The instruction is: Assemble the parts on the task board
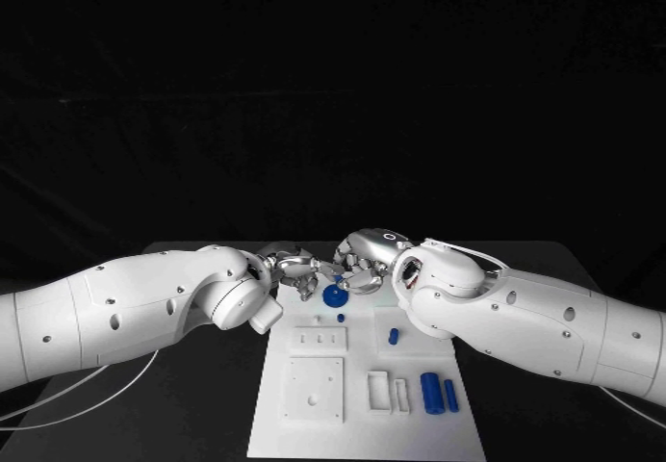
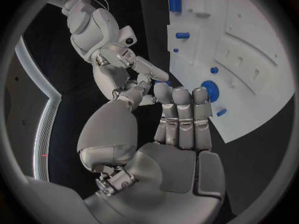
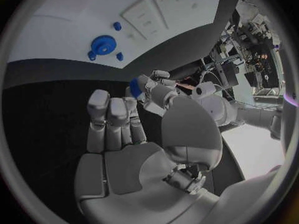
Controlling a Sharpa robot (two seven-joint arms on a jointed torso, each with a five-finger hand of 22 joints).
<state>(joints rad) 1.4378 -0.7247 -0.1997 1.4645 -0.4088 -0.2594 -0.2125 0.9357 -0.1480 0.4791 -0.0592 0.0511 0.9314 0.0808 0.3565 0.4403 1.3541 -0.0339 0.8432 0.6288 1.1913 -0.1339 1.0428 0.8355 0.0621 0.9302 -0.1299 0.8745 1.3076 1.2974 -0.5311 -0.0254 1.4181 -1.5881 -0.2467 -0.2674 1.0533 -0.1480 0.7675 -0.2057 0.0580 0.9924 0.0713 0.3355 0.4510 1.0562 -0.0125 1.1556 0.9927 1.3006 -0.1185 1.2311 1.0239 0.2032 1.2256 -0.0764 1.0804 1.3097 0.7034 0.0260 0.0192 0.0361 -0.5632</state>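
Both hands meet fingertip to fingertip over the far end of the white task board (image 1: 417, 423). A small blue part (image 3: 135, 87) sits at their tips, just above a blue gear (image 1: 336, 295) that lies on the board. My right hand (image 1: 367, 264) pinches the part between thumb and a finger. My left hand (image 1: 292, 266) has its fingertips against the same spot, and its grip on the part is hidden. The gear (image 3: 102, 45) has small blue pieces beside it. A short blue peg (image 1: 393, 336) lies mid-board.
Two blue cylinders (image 1: 432, 393) lie side by side near the board's front right. White raised blocks (image 1: 315, 388) and a slotted plate (image 1: 318, 339) take up the board's left half. Black table surrounds the board, and both forearms flank it.
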